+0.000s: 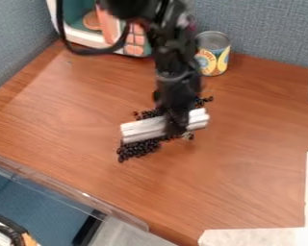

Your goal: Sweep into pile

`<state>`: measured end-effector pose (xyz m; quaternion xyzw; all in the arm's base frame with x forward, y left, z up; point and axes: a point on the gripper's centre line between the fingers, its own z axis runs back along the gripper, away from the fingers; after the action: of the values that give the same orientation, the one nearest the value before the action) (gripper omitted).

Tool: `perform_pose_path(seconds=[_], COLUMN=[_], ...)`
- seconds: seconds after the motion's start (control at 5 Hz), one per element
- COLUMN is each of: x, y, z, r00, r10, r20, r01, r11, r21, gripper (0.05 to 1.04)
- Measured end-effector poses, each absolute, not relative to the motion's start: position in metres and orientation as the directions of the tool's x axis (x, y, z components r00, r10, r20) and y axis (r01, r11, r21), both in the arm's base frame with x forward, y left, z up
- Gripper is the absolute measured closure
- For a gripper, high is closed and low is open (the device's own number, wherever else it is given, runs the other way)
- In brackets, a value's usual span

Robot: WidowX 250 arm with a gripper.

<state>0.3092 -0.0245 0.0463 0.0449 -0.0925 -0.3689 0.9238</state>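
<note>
The black gripper (177,126) hangs over the middle of the wooden table, shut on a white bar-shaped sweeper (144,129). The bar lies crosswise, its left end a little lower in the view than its right, and sticks out on both sides of the gripper. Small black beads (136,149) are heaped along the bar's near side, mostly by its left half. More beads show behind the bar, at its far left and past the arm to the upper right. The arm hides part of the beads and the bar's middle.
A can (212,54) stands behind the gripper to the right. At the back left is a toy microwave (92,24), with a cable hanging before it. Blue-grey partitions (266,29) border the back and left. White strips (266,236) lie at the front right, and a clear ledge (66,187) edges the front left.
</note>
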Motion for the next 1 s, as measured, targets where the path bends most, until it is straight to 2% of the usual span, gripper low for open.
perform_pose_path(seconds=[0.2, 0.4, 0.6, 1.0], x=[0.325, 0.339, 0.356, 0.388], y=[-0.045, -0.067, -0.09, -0.103], z=[0.063, 0.042, 0.01, -0.002], r00=[0.784, 0.865, 0.891, 0.931], r10=[-0.595, -0.458, -0.398, -0.194], r20=[0.174, 0.207, 0.218, 0.31], r01=[0.57, 0.435, 0.382, 0.184], r11=[0.803, 0.888, 0.917, 0.981], r21=[0.175, 0.149, 0.112, 0.061], gripper=[0.706, 0.706, 0.706, 0.706])
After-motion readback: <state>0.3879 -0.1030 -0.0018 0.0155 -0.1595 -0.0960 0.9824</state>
